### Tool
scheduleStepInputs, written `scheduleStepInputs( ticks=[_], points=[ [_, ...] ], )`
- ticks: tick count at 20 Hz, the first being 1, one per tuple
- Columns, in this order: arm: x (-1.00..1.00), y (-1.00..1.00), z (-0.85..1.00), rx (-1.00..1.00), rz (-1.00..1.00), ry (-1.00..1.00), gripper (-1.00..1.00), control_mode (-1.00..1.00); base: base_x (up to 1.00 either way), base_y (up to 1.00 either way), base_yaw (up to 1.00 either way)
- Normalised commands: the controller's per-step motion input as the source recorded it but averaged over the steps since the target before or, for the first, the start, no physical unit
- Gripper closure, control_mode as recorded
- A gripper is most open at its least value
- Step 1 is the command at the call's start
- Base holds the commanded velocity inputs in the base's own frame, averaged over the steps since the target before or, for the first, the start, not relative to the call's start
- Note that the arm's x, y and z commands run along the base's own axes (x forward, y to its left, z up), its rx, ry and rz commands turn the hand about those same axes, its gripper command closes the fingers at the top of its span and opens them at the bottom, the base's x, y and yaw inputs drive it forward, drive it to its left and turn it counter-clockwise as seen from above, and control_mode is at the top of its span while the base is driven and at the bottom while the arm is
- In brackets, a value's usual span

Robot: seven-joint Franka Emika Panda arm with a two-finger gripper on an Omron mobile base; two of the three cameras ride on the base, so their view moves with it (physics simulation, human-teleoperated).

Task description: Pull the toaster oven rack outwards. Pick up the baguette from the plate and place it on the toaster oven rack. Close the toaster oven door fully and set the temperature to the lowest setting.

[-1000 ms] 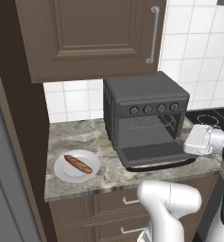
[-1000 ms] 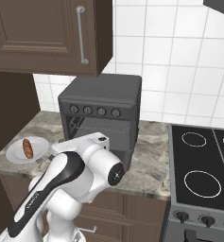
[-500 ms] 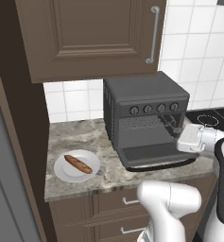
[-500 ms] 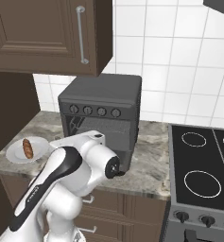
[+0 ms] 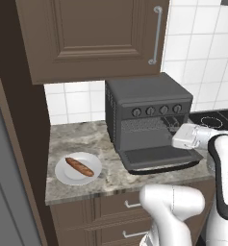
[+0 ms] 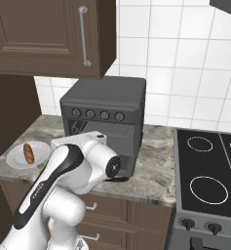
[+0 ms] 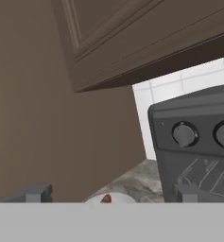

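Toaster oven [image 5: 146, 113] on the granite counter [image 5: 77, 139], door [image 5: 158, 157] dropped flat and open, wire rack [image 5: 146, 126] inside the cavity below the four knobs. Baguette [image 5: 80, 166] lying on the white plate [image 5: 65, 175] to the oven's left, well apart from it, under the brown wall cabinet [image 5: 91, 38]. Gripper [image 7: 111, 194] at the right front of the open door, fingers [image 7: 35, 193] spread wide with nothing between them, hand view looking past the oven front toward the plate.
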Motion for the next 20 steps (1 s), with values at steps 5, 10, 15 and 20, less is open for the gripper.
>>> scheduleStepInputs(
  ticks=[5,10,15,20],
  points=[
    [0.25,0.0,-0.01,0.08,0.0,0.0,-1.0,-1.0,0.0,0.0,0.0],
    [0.2,0.0,-0.13,0.0,0.0,0.0,-1.0,-1.0,0.0,0.0,0.0],
    [0.23,0.01,-0.09,0.0,-0.01,0.0,-1.0,-1.0,0.0,0.0,0.0],
    [0.25,0.01,-0.12,-0.01,-0.04,-0.02,-1.0,-1.0,0.0,0.0,0.0]
  ],
)
